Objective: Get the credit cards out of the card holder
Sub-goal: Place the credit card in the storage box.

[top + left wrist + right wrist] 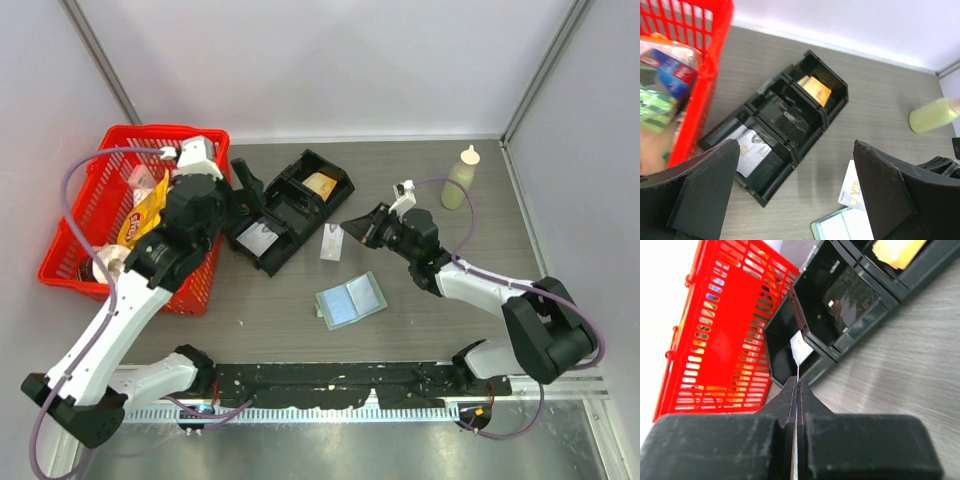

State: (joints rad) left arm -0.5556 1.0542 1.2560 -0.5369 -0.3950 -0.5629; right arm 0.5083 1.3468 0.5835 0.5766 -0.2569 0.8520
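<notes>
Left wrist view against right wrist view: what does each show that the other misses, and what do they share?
Only the left wrist view shows the squeeze bottle, the face of a white card held in the right claw, a corner of the card holder and the open left claw. Only the right wrist view shows the right claw up close, shut. Both show the red basket and the black tray, a gold card in one end compartment, a white card in the other.

Card holder (350, 300) in frt of tray (288, 210).
</notes>
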